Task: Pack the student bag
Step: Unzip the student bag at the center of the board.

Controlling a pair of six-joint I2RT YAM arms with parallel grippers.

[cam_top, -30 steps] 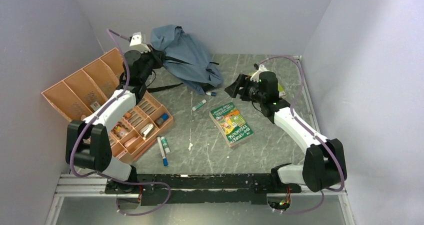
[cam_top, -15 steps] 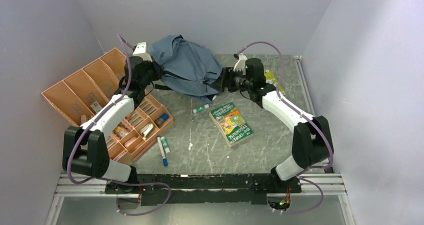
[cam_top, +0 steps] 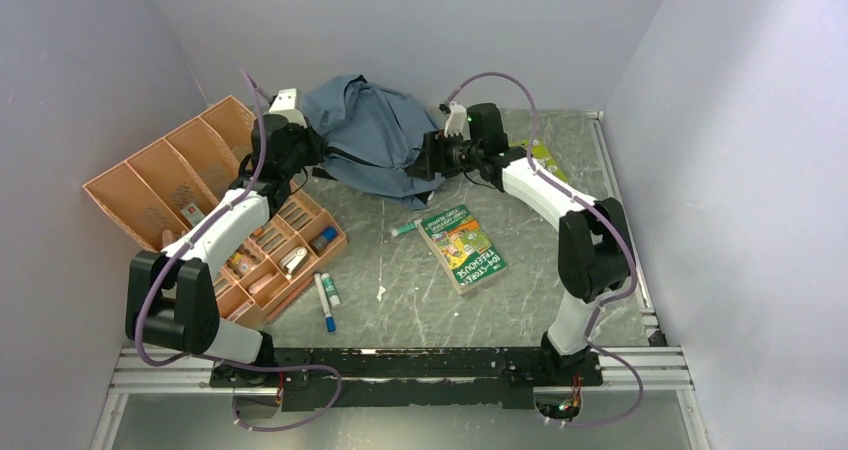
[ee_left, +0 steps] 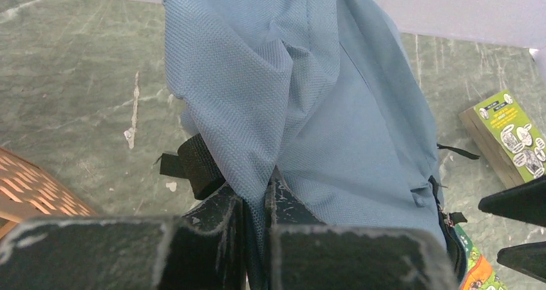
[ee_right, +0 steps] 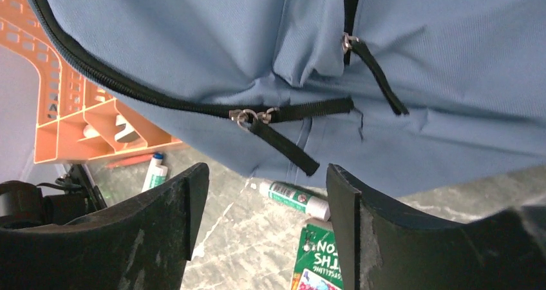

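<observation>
1. Our right gripper [ee_right: 265,180] has swung over from 3 o'clock to the student bag [cam_top: 375,140], which sits at 12 o'clock on the table [cam_top: 400,310]. We think opening comes next.
2. Its jaws are wide apart and hold nothing, right by the zipper pulls [ee_right: 251,117].
3. Our left gripper [ee_left: 256,206] pinches the bag's cloth at 9 o'clock.

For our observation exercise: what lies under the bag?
The right wrist view shows bare table, a glue stick and a book corner below the hanging edge of the bag. Anything further back beneath the fabric is covered and cannot be seen.
</observation>
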